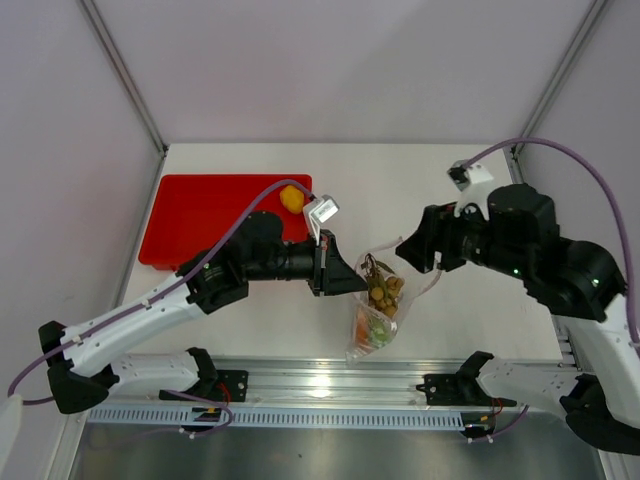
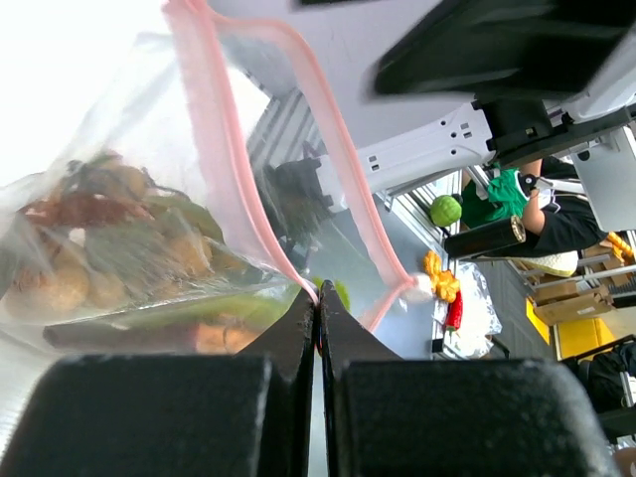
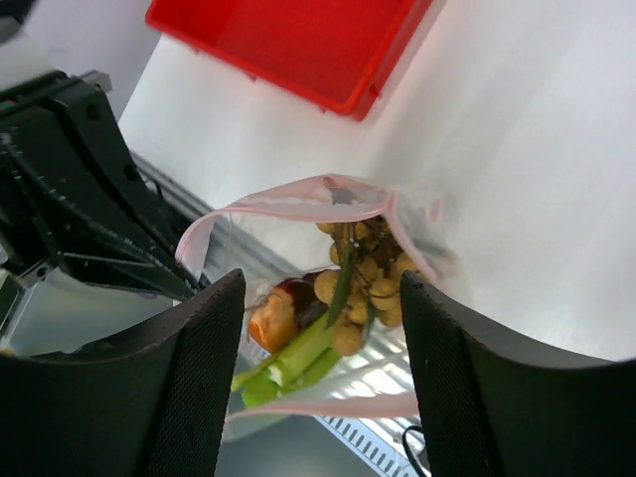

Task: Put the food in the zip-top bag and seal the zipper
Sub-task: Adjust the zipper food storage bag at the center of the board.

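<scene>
Now the left hand is clenched on the mouth edge of the bag, right by the pink zipper. It holds the bag open over the near edge of the worktop, with berries, green stalks and an orange piece inside. The right hand hangs released just before the mouth, grasping nothing, while a yellow fruit sits on the red tray.

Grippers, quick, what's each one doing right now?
Left gripper: shut, pinching the zip-top bag at its mouth edge.
Right gripper: open, holding nothing.
</scene>
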